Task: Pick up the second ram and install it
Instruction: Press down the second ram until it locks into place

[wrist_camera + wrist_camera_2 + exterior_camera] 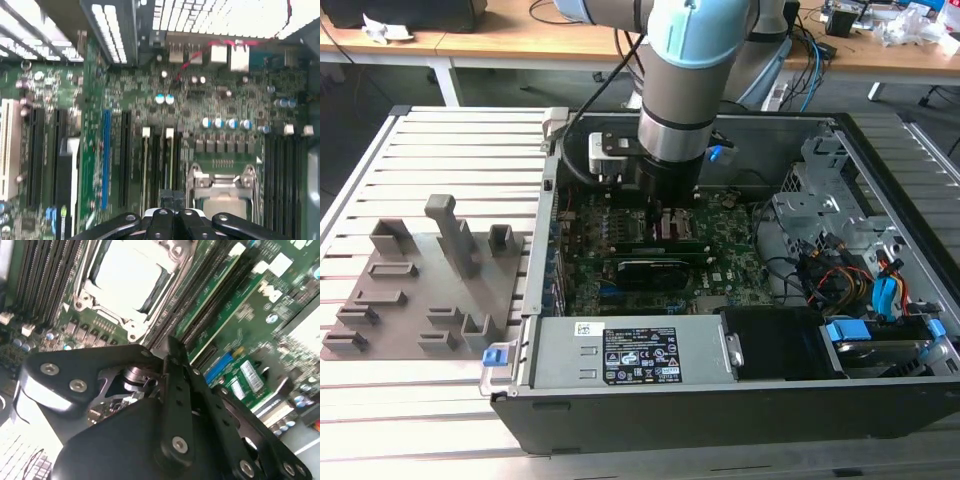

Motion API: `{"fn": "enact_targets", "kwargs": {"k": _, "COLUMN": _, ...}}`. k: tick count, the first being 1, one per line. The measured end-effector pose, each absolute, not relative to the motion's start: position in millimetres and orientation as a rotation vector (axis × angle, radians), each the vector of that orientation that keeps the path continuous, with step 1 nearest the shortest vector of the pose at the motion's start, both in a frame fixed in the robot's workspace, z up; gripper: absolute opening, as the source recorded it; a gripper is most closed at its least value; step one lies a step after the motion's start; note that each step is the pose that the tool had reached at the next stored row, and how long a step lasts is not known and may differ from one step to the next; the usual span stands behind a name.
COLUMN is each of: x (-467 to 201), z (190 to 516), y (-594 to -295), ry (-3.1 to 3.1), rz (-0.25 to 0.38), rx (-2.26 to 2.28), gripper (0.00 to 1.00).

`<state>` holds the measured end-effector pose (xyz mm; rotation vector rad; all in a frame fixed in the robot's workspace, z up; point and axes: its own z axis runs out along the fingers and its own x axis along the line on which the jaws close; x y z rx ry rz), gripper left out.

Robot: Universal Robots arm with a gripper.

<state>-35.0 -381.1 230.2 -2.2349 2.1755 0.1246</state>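
No wording can be read in any of the views. In the exterior view a black label (638,356) with white print and small certification-style marks sits on the silver power supply (620,355), and a small white sticker (584,328) sits above it at the exterior view's left; the characters on both are too small to make out. In the second wrist view the green motherboard (240,310) carries white printed markings, and a white sticker (251,376) shows fine lines, none legible.

A pale blue and grey arm (685,60) is seen above a green motherboard (720,235). A grey fixture plate (420,285) is set on pale slats (450,150). The gripper (172,197) is black; blue clips (845,330) are seen.
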Motion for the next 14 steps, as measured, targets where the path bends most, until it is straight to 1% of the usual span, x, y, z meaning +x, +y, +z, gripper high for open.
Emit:
{"fn": "enact_targets", "kwargs": {"k": 2, "x": -21.9, "z": 234.7, "y": -381.1, "ry": 2.175, "rz": 0.125, "rx": -2.235, "gripper": 0.11}}
{"fn": "enact_targets", "kwargs": {"k": 7, "x": -20.7, "z": 289.1, "y": -379.7, "ry": 2.175, "rz": 0.125, "rx": -2.235, "gripper": 0.11}}
{"fn": "enact_targets", "kwargs": {"k": 14, "x": -20.7, "z": 294.1, "y": -379.7, "ry": 2.175, "rz": 0.125, "rx": -2.235, "gripper": 0.11}}
